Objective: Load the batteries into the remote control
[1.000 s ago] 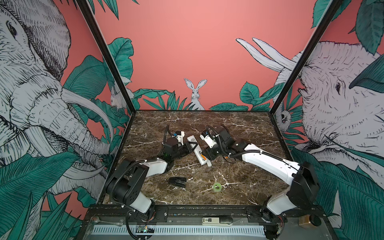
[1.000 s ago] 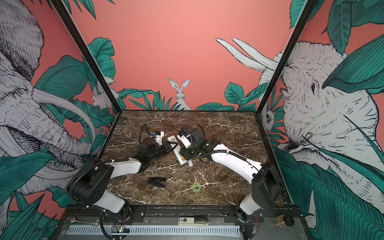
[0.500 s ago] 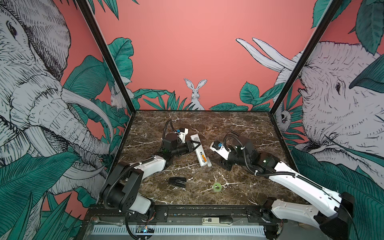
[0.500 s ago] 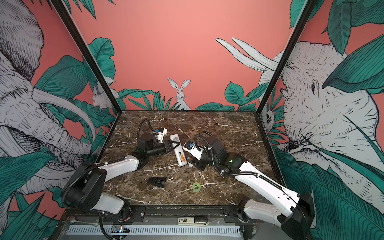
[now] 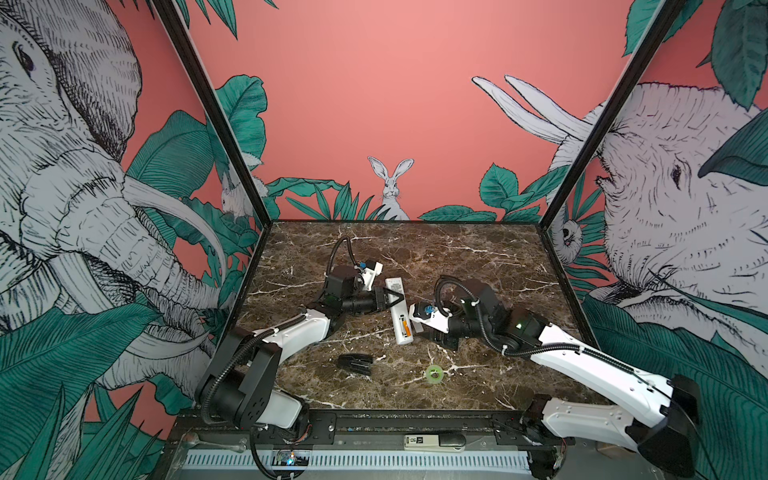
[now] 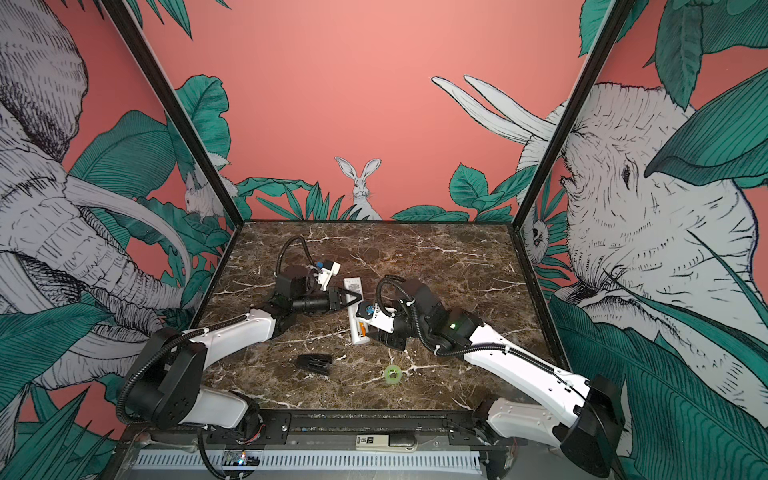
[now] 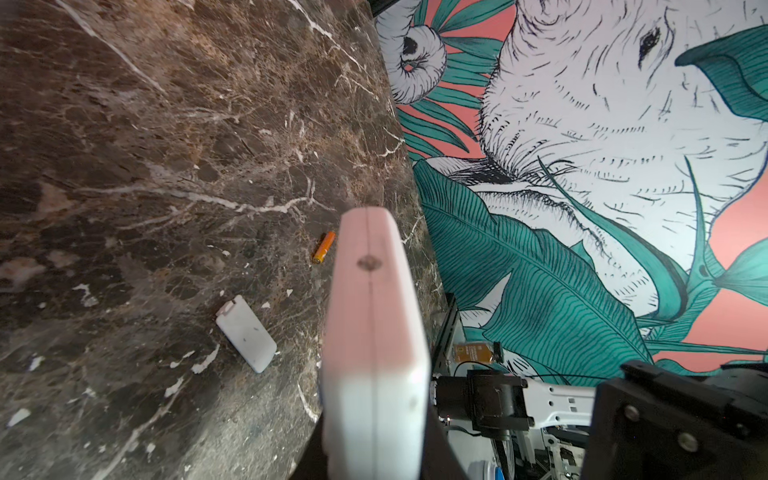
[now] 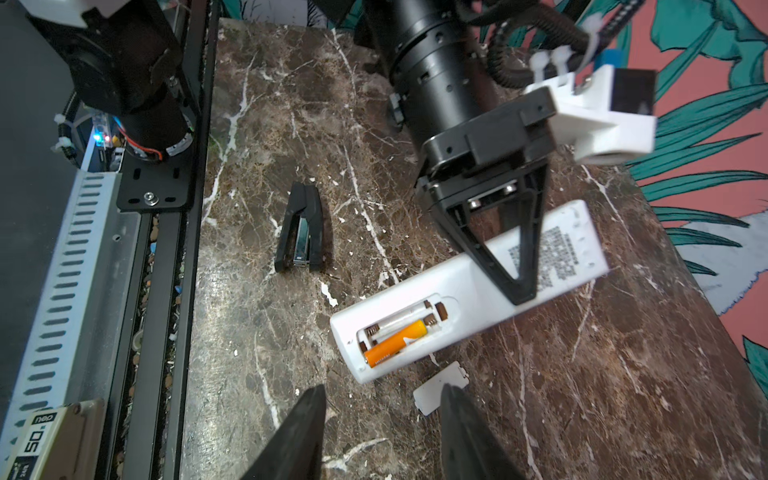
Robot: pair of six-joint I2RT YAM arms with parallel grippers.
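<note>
The remote control (image 8: pixel 469 282), one battery (image 8: pixel 395 343) seated, is being clenched by the left gripper (image 8: pixel 519 296); the second battery (image 7: pixel 323 247), loose on the table (image 7: pixel 124 166), must next be grasped by the released, empty right gripper (image 8: pixel 382 399).

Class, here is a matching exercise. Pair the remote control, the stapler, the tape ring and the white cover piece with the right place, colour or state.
Things
1. remote control
2. stapler
3. tape ring
4. cover piece

Descriptions
A. green
B. black
C. gripped by the left tool, one battery seated inside
D. lying loose on the table

Pairs: 1-C, 2-B, 3-A, 4-D
</note>
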